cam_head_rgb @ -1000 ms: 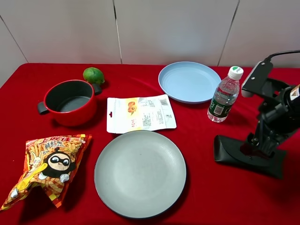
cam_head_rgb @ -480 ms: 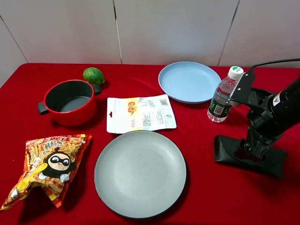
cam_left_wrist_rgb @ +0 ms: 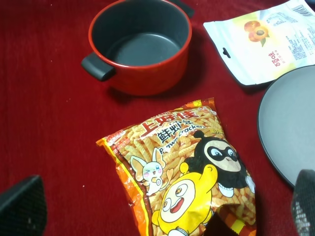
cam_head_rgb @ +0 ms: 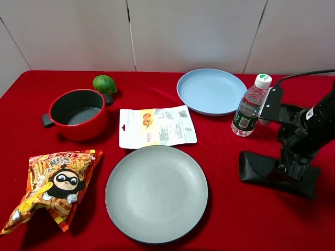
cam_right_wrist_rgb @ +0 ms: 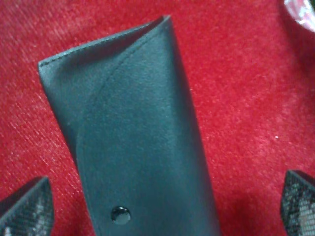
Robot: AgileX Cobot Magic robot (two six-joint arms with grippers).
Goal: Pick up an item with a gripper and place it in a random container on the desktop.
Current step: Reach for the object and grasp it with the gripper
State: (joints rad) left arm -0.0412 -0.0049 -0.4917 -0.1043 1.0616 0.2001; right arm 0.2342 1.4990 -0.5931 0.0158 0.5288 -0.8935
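The black glasses case [cam_head_rgb: 260, 168] lies flat on the red cloth at the right, its snap button showing in the right wrist view [cam_right_wrist_rgb: 133, 128]. My right gripper [cam_head_rgb: 288, 170] is down over the case, open, with one fingertip on each side of it [cam_right_wrist_rgb: 162, 206]. The large grey plate [cam_head_rgb: 156, 193] sits at the front centre, apart from the case, and its edge shows in the left wrist view [cam_left_wrist_rgb: 290, 123]. My left gripper [cam_left_wrist_rgb: 162, 209] is open and empty above a snack bag; it is out of the exterior high view.
A water bottle [cam_head_rgb: 251, 107] stands just behind the case. A light blue plate [cam_head_rgb: 211, 90] is at the back. A white pouch [cam_head_rgb: 157, 126], a red pot [cam_head_rgb: 78, 112], a green fruit [cam_head_rgb: 104, 83] and an orange chips bag [cam_head_rgb: 55, 185] lie to the left.
My right arm has swung in and come down over the glasses case. The case and the other things have not moved.
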